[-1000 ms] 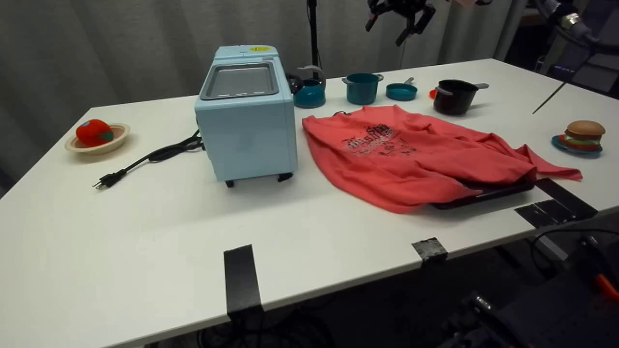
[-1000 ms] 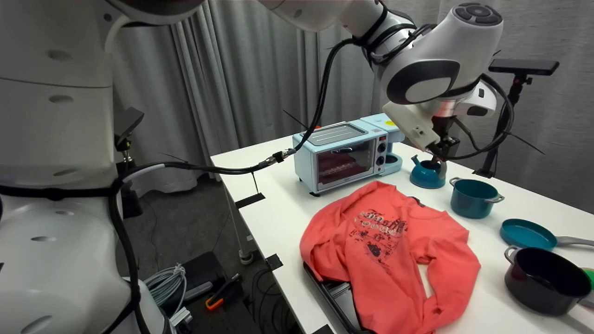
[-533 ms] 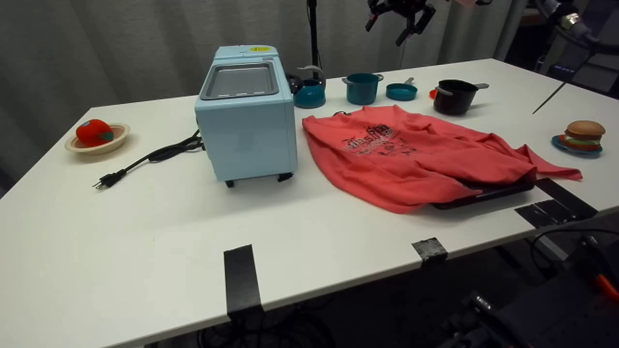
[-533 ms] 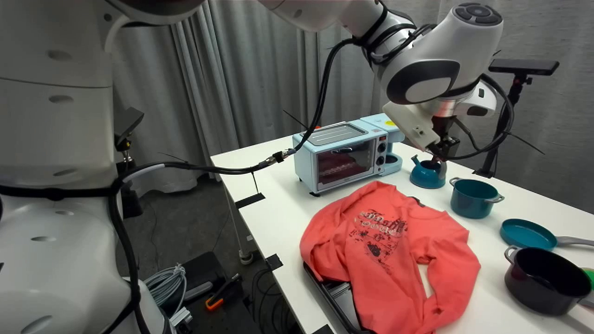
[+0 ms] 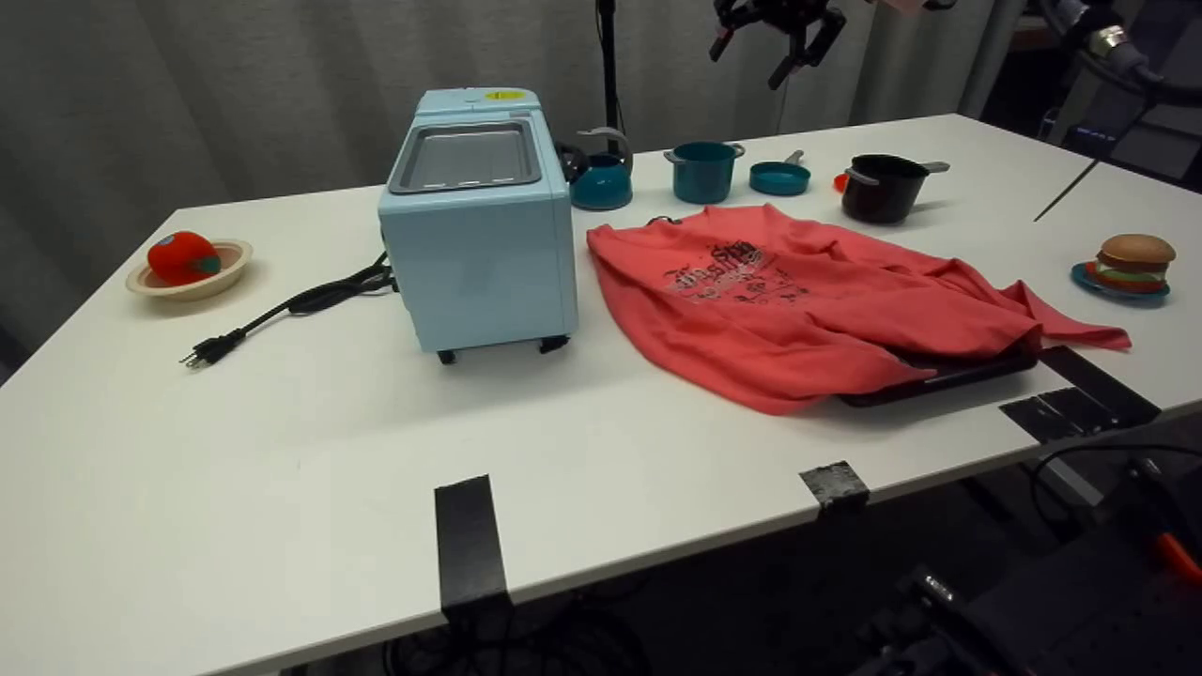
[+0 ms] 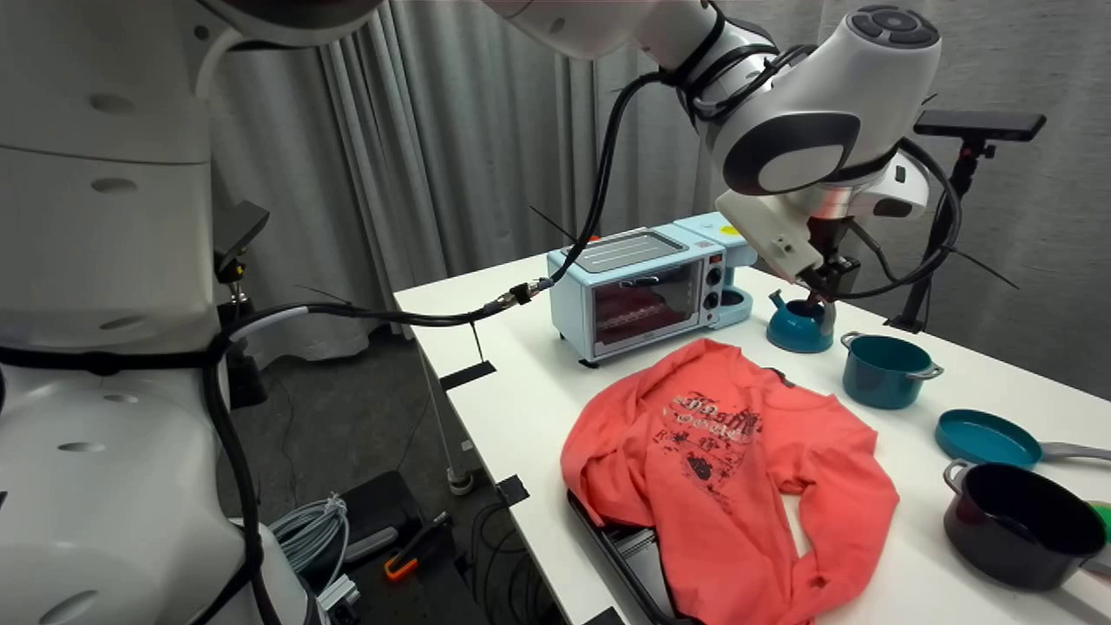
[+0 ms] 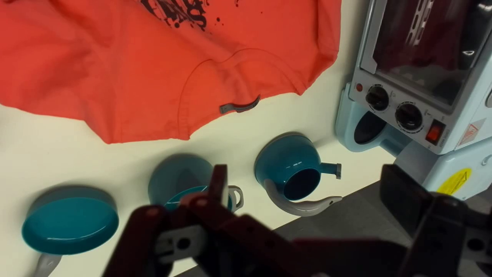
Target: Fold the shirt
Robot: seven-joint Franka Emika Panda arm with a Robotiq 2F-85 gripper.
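Observation:
The shirt is coral red with dark print, wrinkled and spread on the white table, in both exterior views [image 5: 798,310] [image 6: 720,486]. Its hem end and a sleeve lie over a black tray [image 5: 967,377], which also shows in an exterior view [image 6: 618,560]. In the wrist view the shirt [image 7: 146,77] fills the upper left, its collar with a dark tag facing the gripper. My gripper [image 7: 303,169] is open and empty, its fingers wide apart. It hangs high above the far side of the table, beyond the collar, not touching the shirt, in an exterior view [image 5: 746,69].
A light-blue appliance [image 5: 479,263] stands beside the shirt. A teal kettle [image 7: 286,157], teal pot [image 6: 884,382], teal pan [image 6: 985,437] and black pot [image 6: 1015,542] line the far side. A toy burger [image 5: 1134,263] and a bowl [image 5: 169,291] with a red toy stand at opposite ends.

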